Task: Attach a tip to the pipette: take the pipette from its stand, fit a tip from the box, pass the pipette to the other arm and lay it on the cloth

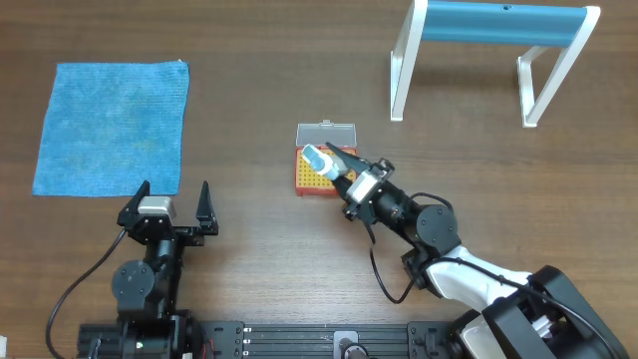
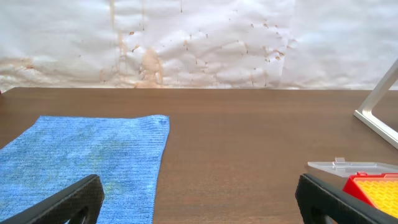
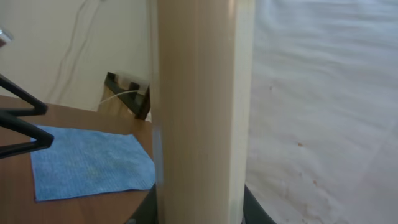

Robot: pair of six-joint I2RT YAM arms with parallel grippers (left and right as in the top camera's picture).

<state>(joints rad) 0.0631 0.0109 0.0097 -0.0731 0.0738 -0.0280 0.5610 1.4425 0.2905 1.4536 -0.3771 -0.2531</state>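
Observation:
My right gripper [image 1: 346,172] is shut on the pipette [image 1: 317,158], which it holds above the orange tip box [image 1: 307,183] with its clear lid [image 1: 326,132] open. In the right wrist view the pipette's cream body [image 3: 199,112] stands upright right in front of the camera. The blue cloth [image 1: 112,128] lies flat at the far left of the table. My left gripper [image 1: 169,202] sits open near its base, just in front of the cloth's near edge, with nothing in it. In the left wrist view the cloth [image 2: 81,162] and the tip box [image 2: 376,190] lie ahead.
The white and blue pipette stand [image 1: 493,40] stands at the back right; one white leg [image 2: 379,106] shows in the left wrist view. Bare brown table [image 1: 249,80] lies between the cloth and the stand.

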